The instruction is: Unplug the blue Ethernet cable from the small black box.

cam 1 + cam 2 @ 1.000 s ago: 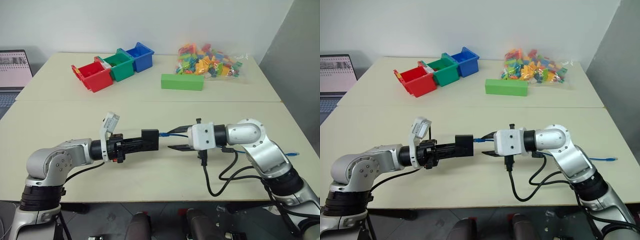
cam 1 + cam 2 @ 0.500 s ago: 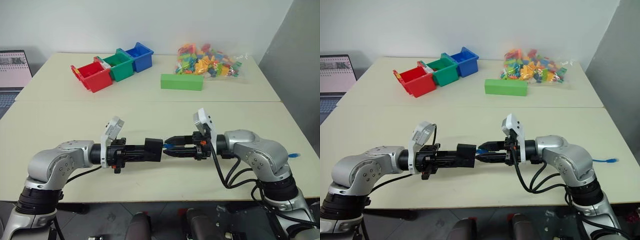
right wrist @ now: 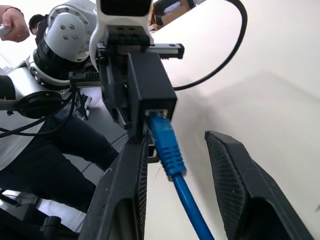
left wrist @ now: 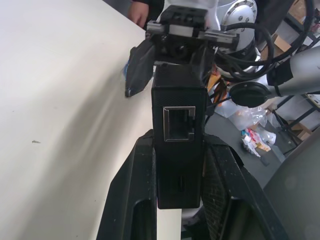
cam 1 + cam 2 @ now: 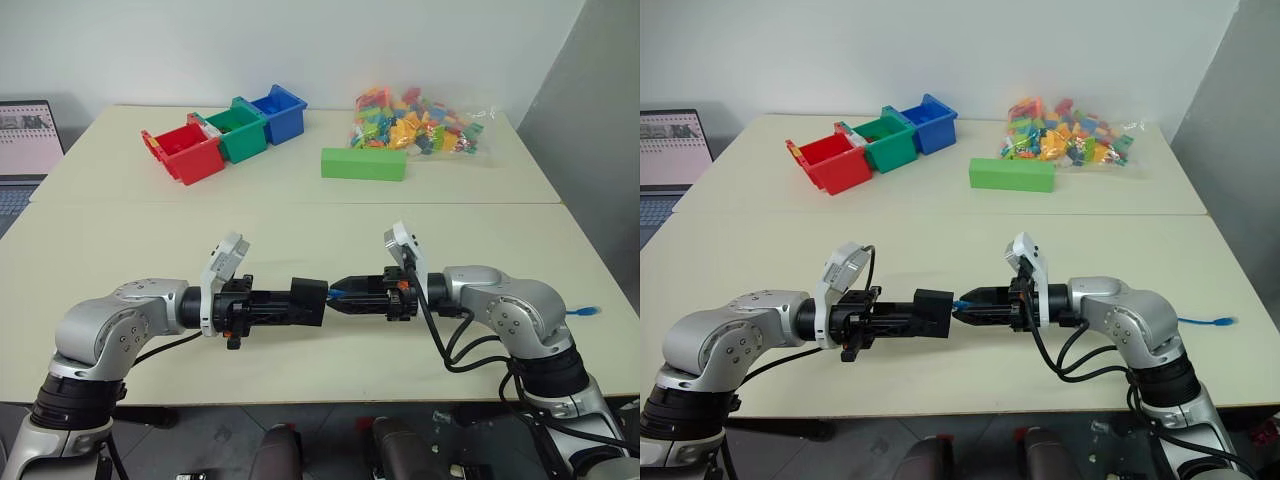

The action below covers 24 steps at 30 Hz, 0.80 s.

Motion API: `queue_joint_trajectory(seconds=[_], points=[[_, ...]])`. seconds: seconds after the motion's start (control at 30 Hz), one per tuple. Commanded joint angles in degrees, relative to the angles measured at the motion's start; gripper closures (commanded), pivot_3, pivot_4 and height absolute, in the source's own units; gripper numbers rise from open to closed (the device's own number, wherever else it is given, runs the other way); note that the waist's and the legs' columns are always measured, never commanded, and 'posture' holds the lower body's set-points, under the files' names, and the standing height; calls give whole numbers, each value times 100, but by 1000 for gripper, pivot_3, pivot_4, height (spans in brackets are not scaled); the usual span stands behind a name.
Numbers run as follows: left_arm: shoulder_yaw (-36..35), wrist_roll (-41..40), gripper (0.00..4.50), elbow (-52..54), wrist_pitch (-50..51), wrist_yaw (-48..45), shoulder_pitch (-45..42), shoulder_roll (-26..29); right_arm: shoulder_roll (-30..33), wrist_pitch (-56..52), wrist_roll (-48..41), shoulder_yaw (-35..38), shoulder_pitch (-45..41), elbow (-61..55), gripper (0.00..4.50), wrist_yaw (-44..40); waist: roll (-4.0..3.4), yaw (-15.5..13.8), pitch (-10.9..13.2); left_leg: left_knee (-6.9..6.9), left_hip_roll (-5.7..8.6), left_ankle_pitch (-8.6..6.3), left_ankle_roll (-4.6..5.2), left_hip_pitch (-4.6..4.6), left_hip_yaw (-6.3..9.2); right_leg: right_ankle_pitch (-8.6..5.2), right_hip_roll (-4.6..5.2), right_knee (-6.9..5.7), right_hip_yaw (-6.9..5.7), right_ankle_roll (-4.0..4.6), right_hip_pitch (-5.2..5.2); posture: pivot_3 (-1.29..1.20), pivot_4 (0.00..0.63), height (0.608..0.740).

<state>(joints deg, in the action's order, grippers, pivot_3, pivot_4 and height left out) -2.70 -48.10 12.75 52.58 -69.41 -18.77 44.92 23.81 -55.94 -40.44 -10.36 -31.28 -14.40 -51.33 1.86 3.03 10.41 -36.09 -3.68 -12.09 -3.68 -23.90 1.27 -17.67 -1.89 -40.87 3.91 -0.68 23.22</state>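
Observation:
My left gripper (image 5: 292,303) is shut on the small black box (image 5: 308,300) and holds it level above the table (image 5: 300,225). In the left wrist view the box (image 4: 178,125) sits clamped between both fingers, an empty port facing the camera. The blue Ethernet cable (image 3: 166,145) is plugged into the box's side that faces my right arm. My right gripper (image 5: 337,297) points at the box, open, with one finger on each side of the plug. One finger lies close beside the plug and the other stands clear of it. The cable's far end (image 5: 586,311) lies on the table at the right.
Red (image 5: 185,150), green (image 5: 236,132) and blue (image 5: 279,112) bins stand at the back left. A green block (image 5: 364,164) and a bag of coloured bricks (image 5: 418,120) lie at the back right. A laptop (image 5: 25,140) is at the far left. A person's hand (image 3: 12,22) shows behind the arms.
My right gripper has rolled about its own axis, sunk a little and closed in on the box, so its fingers now flank the plug. The left gripper and box have moved a little toward the front.

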Motion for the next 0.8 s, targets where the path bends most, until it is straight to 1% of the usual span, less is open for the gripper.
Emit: queue_joint_trajectory(seconds=[0.03, 0.43, 0.8], points=[[-43, -25, 3707, 160, -102, -80, -43, 91, 32, -12, -155, 89, -195, -81, 2628, -114, 0, 2, 0, 0, 0, 0, 0, 0, 0, 0, 0, 0, 0, 0, 0, 0, 150, 740], [-24, 11, 3707, 175, -173, -114, 30, 131, 47, -386, -651, 276, -206, -109, 2628, -165, 0, 6, 0, 0, 0, 0, 0, 0, 0, 0, 0, 0, 0, 0, 0, 0, 150, 740], [-33, -6, 3707, 199, -165, -111, 62, 112, 52, -384, -647, 269, -191, -1, 2628, -122, 0, 7, 0, 1, 0, 0, 0, 0, -1, 0, -1, 1, 0, -1, 1, 0, 150, 740]])
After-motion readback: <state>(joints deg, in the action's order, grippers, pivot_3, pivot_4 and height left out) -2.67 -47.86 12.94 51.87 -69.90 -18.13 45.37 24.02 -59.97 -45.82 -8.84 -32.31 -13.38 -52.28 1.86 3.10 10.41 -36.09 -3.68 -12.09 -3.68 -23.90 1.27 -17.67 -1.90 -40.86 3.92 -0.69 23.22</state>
